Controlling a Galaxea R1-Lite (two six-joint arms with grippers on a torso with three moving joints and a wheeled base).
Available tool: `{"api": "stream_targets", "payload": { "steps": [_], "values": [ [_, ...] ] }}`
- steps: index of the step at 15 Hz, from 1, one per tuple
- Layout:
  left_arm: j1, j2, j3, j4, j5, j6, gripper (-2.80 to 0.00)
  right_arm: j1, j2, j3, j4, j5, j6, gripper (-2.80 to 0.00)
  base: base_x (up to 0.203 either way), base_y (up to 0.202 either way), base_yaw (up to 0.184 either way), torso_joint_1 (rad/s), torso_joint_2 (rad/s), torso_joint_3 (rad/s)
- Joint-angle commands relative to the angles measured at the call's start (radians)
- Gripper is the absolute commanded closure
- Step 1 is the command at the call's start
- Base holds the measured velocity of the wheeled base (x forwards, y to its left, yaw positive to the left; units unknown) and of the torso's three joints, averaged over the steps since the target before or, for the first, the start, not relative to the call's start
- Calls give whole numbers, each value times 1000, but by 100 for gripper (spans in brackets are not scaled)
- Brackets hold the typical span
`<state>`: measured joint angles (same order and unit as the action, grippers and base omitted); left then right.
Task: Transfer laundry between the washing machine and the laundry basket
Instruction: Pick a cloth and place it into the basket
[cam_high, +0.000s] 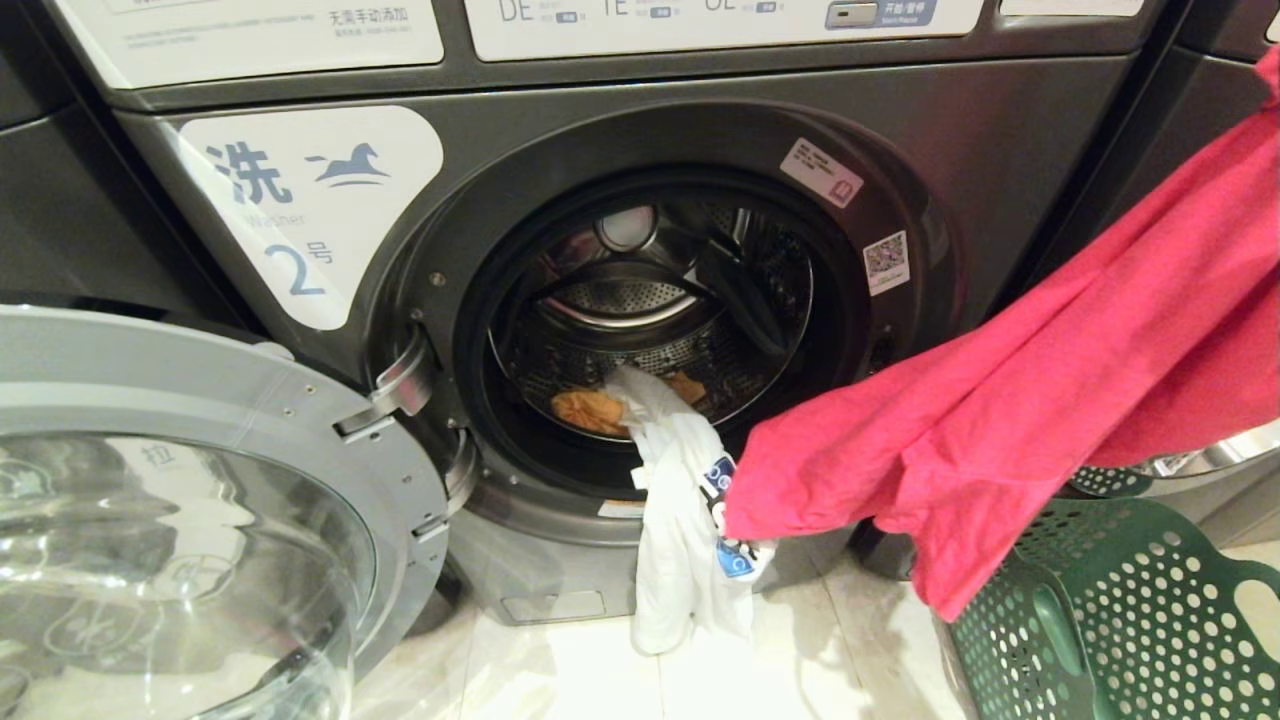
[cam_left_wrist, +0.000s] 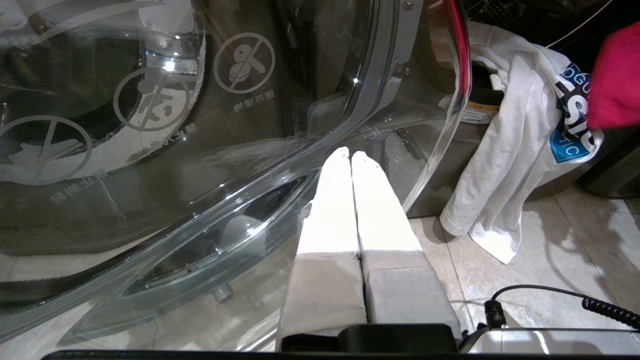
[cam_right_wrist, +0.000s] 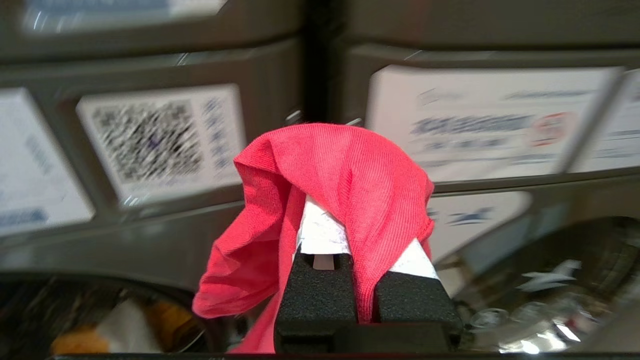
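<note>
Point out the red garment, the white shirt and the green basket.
red garment (cam_high: 1050, 390), head view, middle of the hanging cloth.
white shirt (cam_high: 680, 520), head view, part draped below the drum opening.
green basket (cam_high: 1130, 620), head view, perforated side wall.

Drum mouth is mostly open up top, but the white shirt hangs over its lower lip. The red garment curtains the right side above the green basket, and the swung-out door probably blocks the left.

left gripper: long white tapered fingers, grey lower sections, black base, coiled black cable beside. right gripper: white pads on textured black finger blocks.
</note>
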<state>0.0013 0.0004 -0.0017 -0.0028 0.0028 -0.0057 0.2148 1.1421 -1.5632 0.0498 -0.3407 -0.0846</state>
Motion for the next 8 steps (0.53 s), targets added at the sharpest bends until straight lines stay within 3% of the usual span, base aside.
{"api": "stream_targets", "payload": {
  "steps": [1,5,8],
  "values": [
    [0,0,0,0,0,0,0,-51,-11,-93,64,-3,7,0,0,0,0,0,0,0],
    [0,0,0,0,0,0,0,-160,-20,-215,187,-4,8,0,0,0,0,0,0,0],
    [0,0,0,0,0,0,0,-249,-58,-223,311,-30,18,0,0,0,0,0,0,0]
  ]
}}
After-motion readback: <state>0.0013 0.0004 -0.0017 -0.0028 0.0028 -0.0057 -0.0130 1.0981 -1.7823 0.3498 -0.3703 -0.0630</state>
